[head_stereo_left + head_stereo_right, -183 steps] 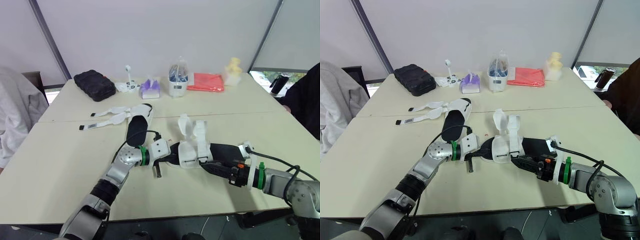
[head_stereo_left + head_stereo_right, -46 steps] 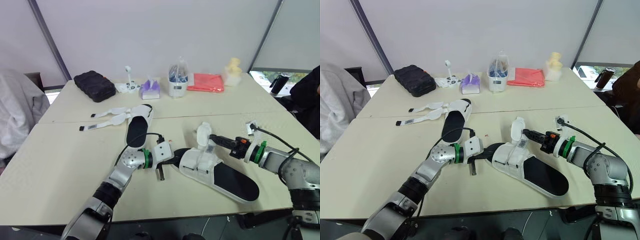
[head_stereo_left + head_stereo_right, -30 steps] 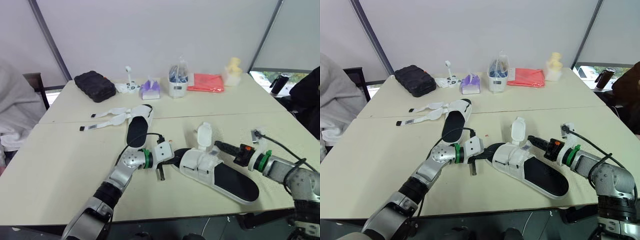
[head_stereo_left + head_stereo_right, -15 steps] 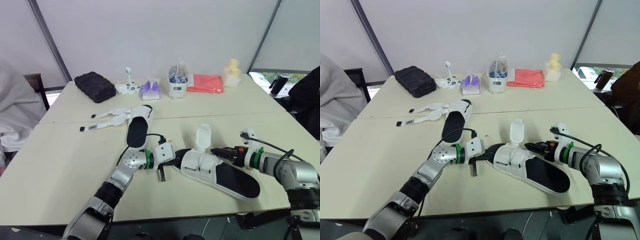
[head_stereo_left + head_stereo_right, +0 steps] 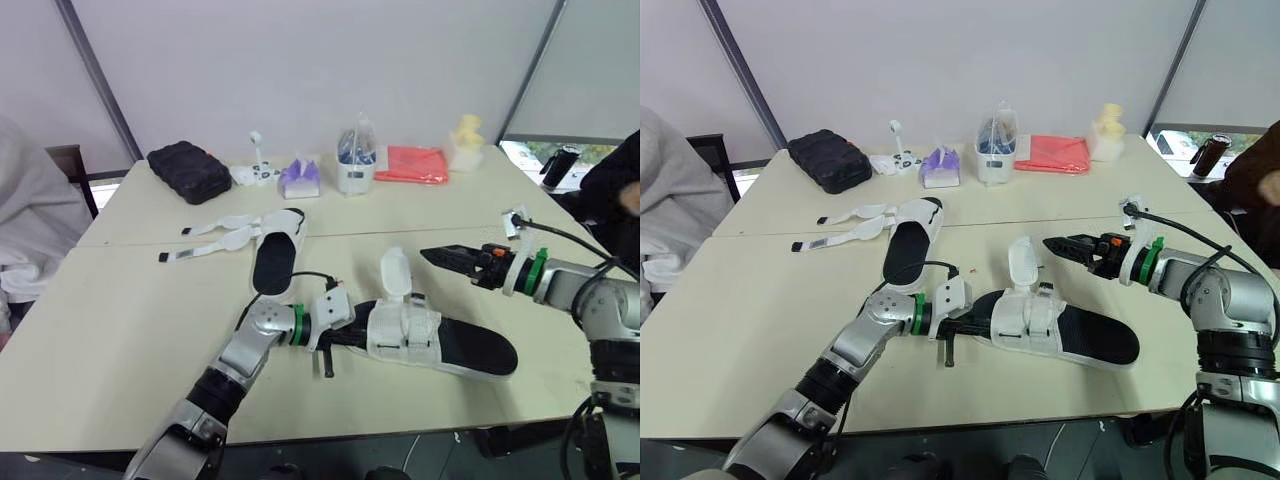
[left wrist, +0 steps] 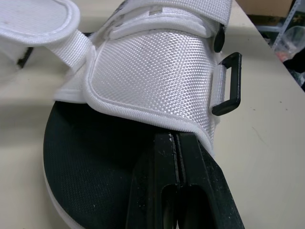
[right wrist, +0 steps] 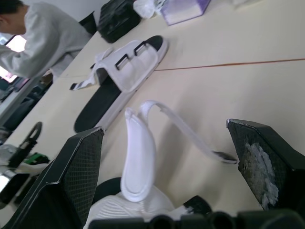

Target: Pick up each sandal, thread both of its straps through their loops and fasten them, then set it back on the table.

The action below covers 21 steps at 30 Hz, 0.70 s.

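Observation:
A sandal [image 5: 452,345] with a white upper and black sole lies flat on the near table, toe toward my left arm. My left gripper [image 5: 347,336] is shut on its toe end; the left wrist view has the black fingers [image 6: 164,157] pinched on the sole edge under the white upper [image 6: 152,71]. One loose white strap [image 5: 393,271] stands up from it. My right gripper [image 5: 428,255] hangs open above the table, beyond the sandal, holding nothing. The second sandal [image 5: 276,256] lies farther back with its straps [image 5: 214,236] spread out.
Along the far edge sit a black pouch [image 5: 188,170], a purple tissue pack [image 5: 299,177], a white container [image 5: 356,160], a red cloth [image 5: 412,164] and a yellow object [image 5: 464,140]. A person in white [image 5: 30,230] sits at the left, another person [image 5: 612,195] at the right.
My right gripper has risen and drawn back from the sandal toward the far right. The sandal has swung so its heel points more to the right. The left gripper keeps its hold.

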Tool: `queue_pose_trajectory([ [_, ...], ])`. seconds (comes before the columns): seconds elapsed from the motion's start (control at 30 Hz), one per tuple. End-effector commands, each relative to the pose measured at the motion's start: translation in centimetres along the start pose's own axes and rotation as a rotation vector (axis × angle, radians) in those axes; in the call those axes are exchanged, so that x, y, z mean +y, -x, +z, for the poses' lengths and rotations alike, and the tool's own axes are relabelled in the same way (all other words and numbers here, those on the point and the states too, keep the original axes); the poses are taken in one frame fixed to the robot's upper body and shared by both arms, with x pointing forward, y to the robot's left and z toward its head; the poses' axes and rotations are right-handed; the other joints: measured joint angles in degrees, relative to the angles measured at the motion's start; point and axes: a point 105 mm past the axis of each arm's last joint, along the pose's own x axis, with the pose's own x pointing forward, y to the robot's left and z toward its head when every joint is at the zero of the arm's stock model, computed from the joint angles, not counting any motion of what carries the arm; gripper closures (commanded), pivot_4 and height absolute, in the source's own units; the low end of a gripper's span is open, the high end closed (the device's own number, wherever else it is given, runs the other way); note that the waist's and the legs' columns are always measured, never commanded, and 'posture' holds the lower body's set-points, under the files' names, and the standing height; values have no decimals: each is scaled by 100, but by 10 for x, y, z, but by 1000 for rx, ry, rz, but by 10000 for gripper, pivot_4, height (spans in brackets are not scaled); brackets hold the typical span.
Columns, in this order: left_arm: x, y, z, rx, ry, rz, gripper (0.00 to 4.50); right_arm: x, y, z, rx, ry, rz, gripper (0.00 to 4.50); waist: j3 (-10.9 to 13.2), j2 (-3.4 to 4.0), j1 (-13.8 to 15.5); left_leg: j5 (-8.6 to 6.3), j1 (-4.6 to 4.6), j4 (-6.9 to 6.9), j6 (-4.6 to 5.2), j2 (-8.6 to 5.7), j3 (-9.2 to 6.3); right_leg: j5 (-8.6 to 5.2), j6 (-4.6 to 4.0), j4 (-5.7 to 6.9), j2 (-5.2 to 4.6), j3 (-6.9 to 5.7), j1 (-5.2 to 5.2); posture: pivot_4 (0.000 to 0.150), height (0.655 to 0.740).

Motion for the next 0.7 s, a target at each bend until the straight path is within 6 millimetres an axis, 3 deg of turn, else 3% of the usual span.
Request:
queue_pose_trajectory([
  [0.03,-10,-9,-4,16,-4,-44,45000,10,-10,-2,58,-4,75,536,0,0,13,0,0,-1,0,0,0,0,0,0,0,0,-1,1500,7400],
  [0.4,-3,-9,-9,32,-24,13,45000,17,-47,-18,179,-30,175,536,0,0,15,0,-3,1,0,-5,-2,1,0,2,-3,-1,-4,1500,7400],
  [0.7,-2,-9,-9,30,-27,15,45000,16,-51,-18,185,-27,186,536,0,0,9,0,-4,1,-1,-9,-3,1,0,3,-5,-1,-5,1500,7400],
])
